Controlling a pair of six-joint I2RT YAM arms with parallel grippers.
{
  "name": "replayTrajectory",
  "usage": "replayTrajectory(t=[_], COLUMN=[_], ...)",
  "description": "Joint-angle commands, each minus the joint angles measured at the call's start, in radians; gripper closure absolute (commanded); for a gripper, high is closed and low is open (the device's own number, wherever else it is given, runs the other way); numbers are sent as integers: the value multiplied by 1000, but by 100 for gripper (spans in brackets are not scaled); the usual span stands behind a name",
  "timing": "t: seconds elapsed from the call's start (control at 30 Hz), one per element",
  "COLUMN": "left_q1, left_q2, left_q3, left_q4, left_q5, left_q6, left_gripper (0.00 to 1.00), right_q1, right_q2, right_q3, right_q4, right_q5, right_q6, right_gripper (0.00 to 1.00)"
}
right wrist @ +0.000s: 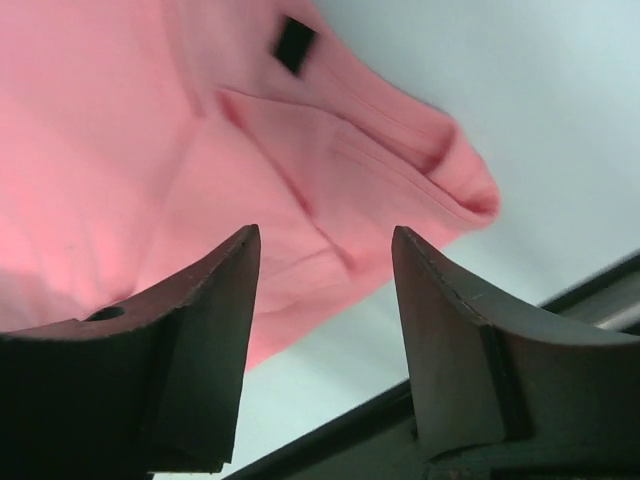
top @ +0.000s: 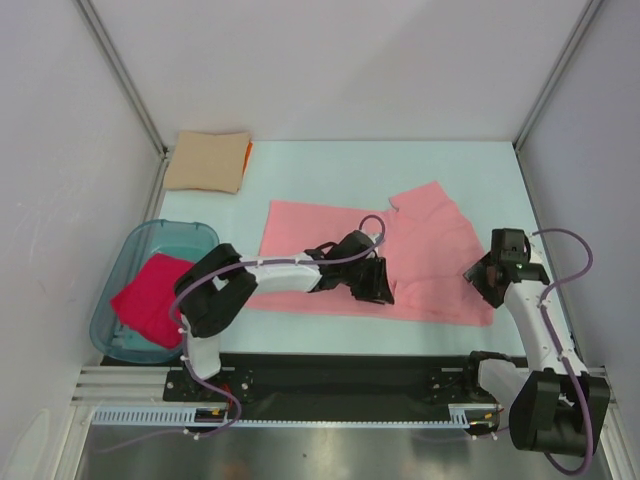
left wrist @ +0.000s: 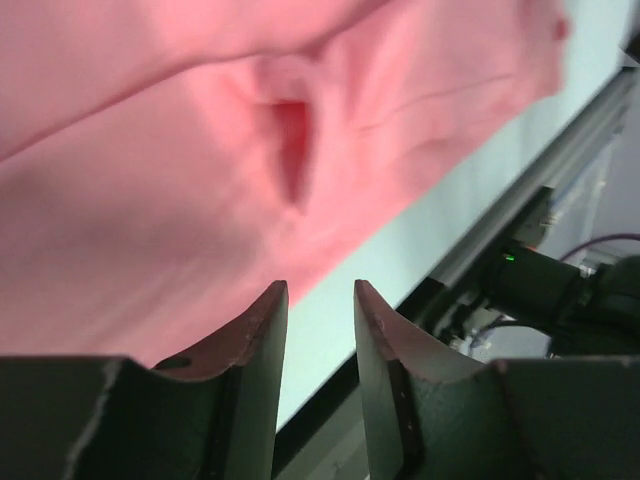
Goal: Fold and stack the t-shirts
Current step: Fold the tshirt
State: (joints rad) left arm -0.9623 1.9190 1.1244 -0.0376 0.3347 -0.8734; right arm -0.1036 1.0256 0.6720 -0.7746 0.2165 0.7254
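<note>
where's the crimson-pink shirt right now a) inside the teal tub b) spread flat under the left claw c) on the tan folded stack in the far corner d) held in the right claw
a, the crimson-pink shirt lies inside the teal tub, with the tub's walls all round it.

Left arm (top: 275,268), right arm (top: 535,320): white links, black joints; purple cables (top: 585,262) looping alongside; jaws dark, curved, tapering.

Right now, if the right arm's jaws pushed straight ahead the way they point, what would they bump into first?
Most likely the salmon-pink t-shirt, near its folded edge; depth is hard to judge from this view.
</note>
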Motion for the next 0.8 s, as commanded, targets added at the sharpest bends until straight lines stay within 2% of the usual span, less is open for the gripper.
replayTrajectory(t=[0.0,0.03,0.1,0.13,0.23,0.3,0.33,0.4,0.43,0.63,0.77], left_q1=[-10,-12,-16,-18,-21,-23,-23,-18,-15,11,28], left_q2=[-112,-106,-72,-58,18,79,101,150,164,192,195], left_q3=[17,31,74,84,129,162,173,218,231,218,170], left_q4=[24,25,28,34,128,169,183,162,150,117,128], left_q5=[-25,-26,-20,-8,68,89,92,61,56,0,12], left_q6=[86,94,96,94,65,45,37,48,53,51,47], left_gripper=[62,68,68,68,68,69,69,69,71,73,73], right_q1=[5,4,5,5,5,4,4,4,4,-17,-54], right_q2=[-32,-26,-10,-3,53,95,111,160,177,281,327], right_q3=[48,37,21,17,14,12,8,-3,-8,-71,-123], right_q4=[147,179,256,286,363,420,443,487,501,587,624], right_q5=[-81,-167,-207,-282,-331,-350,-379,-391,-413,-419,-407], right_q6=[-142,-164,-182,-193,-211,-216,-219,-208,-204,-187,-184], right_gripper=[42,44,49,52,70,74,79,82,88,89,89])
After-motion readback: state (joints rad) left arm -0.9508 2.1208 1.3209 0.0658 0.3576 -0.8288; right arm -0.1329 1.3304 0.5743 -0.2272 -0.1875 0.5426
